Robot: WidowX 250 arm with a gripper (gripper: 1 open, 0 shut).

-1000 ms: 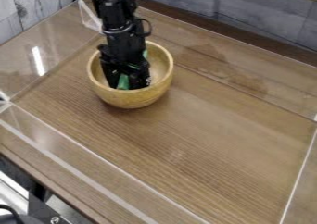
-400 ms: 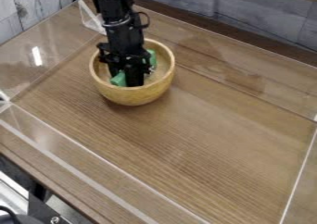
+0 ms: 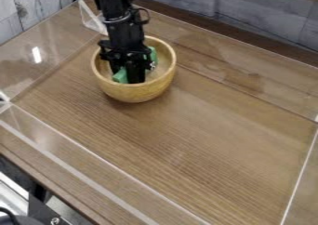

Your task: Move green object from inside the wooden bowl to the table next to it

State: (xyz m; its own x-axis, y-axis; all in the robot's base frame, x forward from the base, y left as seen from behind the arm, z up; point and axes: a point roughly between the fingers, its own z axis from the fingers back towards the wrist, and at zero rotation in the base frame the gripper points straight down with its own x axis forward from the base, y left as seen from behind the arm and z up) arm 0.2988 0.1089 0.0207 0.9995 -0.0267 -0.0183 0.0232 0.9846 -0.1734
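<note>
The wooden bowl point(image 3: 132, 86) sits at the back left of the brown table point(image 3: 199, 145). Inside it lies the bright green object point(image 3: 122, 77), partly covered by my black gripper point(image 3: 123, 73), which reaches straight down into the bowl. The fingers point(image 3: 113, 69) look drawn together on the green block, which shows between and beside their tips. A second patch of green point(image 3: 149, 59) shows at the bowl's far inner wall; I cannot tell whether it is part of the same block.
Clear plastic walls point(image 3: 74, 164) run along the table's edges, close behind and left of the bowl. The black arm point(image 3: 114, 10) rises from the bowl toward the top left. Bare wood lies to the bowl's right and in front of it.
The gripper has shifted slightly toward the back of the table and its fingers have drawn together on the green object. The bowl has shifted slightly back and to the right.
</note>
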